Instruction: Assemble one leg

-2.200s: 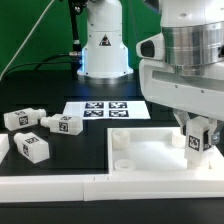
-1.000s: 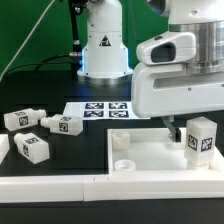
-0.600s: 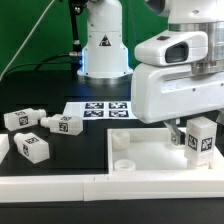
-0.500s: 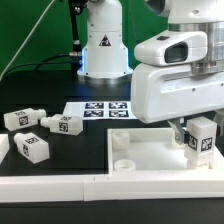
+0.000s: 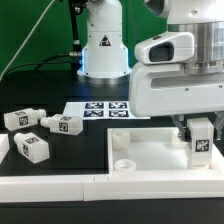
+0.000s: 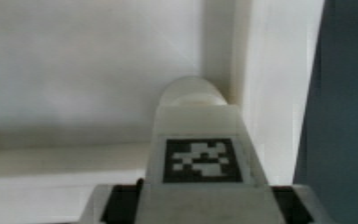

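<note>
My gripper (image 5: 198, 140) is shut on a leg (image 5: 201, 139), a small white block with a black-and-white tag, and holds it upright at the near right corner of the large white tray-like part (image 5: 150, 151). In the wrist view the leg (image 6: 202, 140) fills the middle between my dark fingers (image 6: 130, 200), its rounded end pointing down at the tray's corner wall (image 6: 265, 70). Three more legs lie on the black table at the exterior view's left: one (image 5: 19, 118), one (image 5: 61, 124) and one (image 5: 32, 146).
The marker board (image 5: 100, 109) lies flat behind the tray. The robot base (image 5: 103, 45) stands at the back. A white rail (image 5: 60, 182) runs along the front edge. A round peg (image 5: 122, 163) rises at the tray's near left corner.
The gripper has turned in place at the tray's near right corner.
</note>
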Controlling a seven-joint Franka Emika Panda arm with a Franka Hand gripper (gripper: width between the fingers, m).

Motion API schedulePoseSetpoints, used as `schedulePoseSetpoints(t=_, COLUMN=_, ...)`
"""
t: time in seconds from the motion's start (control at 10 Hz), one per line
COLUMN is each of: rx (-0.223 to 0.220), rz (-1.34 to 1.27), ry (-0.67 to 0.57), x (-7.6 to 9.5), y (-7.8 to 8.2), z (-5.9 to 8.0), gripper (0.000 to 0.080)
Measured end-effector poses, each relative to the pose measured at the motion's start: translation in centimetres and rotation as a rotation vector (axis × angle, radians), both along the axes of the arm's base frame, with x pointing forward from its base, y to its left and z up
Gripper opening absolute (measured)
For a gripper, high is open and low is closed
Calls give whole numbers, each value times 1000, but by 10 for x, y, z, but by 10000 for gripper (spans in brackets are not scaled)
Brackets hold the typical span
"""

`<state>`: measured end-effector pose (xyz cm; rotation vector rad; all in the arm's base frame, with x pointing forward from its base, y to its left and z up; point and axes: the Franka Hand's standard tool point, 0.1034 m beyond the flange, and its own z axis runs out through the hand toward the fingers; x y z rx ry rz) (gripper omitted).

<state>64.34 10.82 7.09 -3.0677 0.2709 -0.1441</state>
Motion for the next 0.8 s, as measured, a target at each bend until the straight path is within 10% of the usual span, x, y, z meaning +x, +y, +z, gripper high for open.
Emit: schedulePoseSetpoints(t=0.8, rx=148, rz=-937, ry=83, x=-4, y=4, z=-3, gripper=285)
